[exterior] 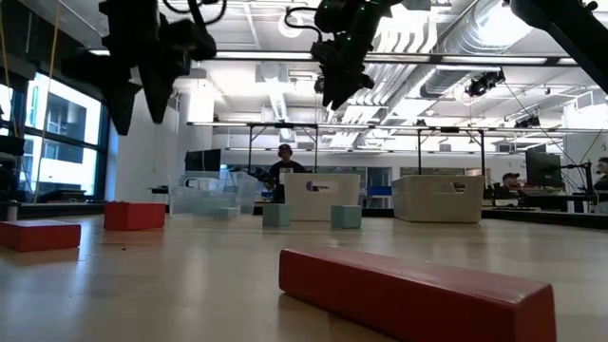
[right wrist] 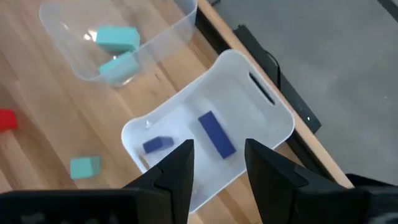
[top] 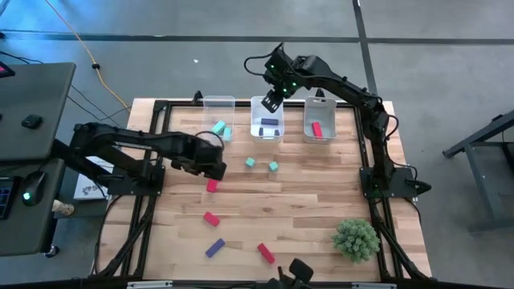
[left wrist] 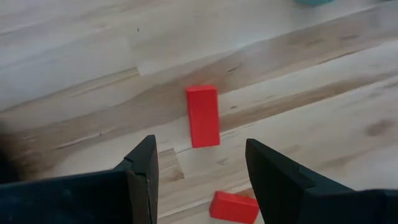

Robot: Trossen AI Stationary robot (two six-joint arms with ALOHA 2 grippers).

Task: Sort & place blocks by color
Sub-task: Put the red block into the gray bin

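Three clear bins stand along the far edge: the left bin [top: 218, 104] holds teal blocks [right wrist: 117, 38], the middle bin [top: 267, 120] holds two purple blocks [right wrist: 216, 134], and the right bin [top: 319, 120] holds a red block [top: 316, 130]. My right gripper [right wrist: 216, 165] hangs open above the middle bin with nothing between its fingers. My left gripper [left wrist: 202, 171] points down, open and holding nothing, over the table's left middle, just above a red block [left wrist: 203, 116] that lies flat on the wood. Another red block [left wrist: 234, 206] lies nearer the front.
Two teal blocks [top: 250, 162], [top: 274, 166] lie mid-table. Nearer the front lie a red block [top: 211, 217], a purple block [top: 214, 247] and another red one [top: 265, 253]. A spiky green plant ball [top: 356, 238] sits at the near right. People show in the room behind.
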